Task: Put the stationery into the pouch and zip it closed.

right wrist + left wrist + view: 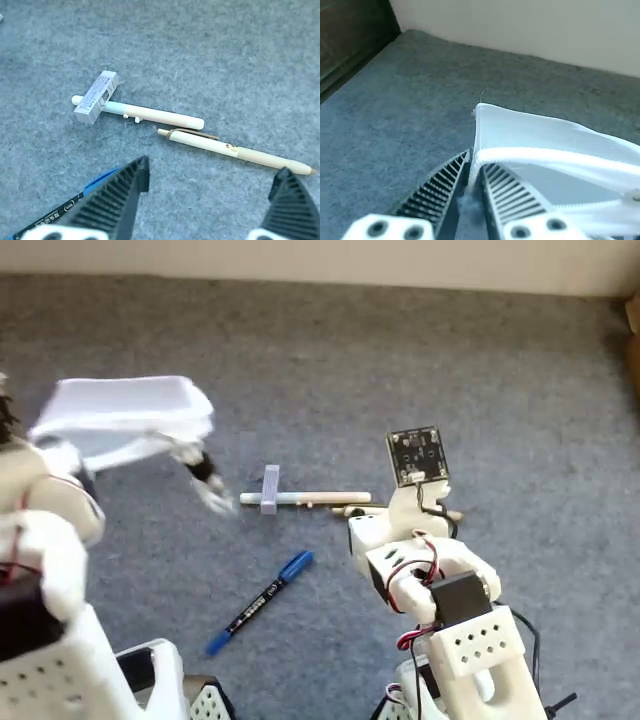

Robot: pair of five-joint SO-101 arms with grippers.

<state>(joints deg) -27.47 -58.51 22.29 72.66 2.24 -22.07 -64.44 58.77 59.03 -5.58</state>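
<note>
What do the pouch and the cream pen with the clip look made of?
Pouch: probably soft white fabric or fine mesh, matte; it shows ribbed weave lines and sags in folds. Cream pen: likely smooth plastic, with a faint sheen on the barrel; its tan clip could be metal, hard to tell.

The left end effector, raised, pinches the pouch. The right end effector hovers low, jaws wide.

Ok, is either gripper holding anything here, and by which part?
The left gripper is shut on the white pouch, pinching its edge near one corner. The right gripper is open above the cream pen, holding nothing.
</note>
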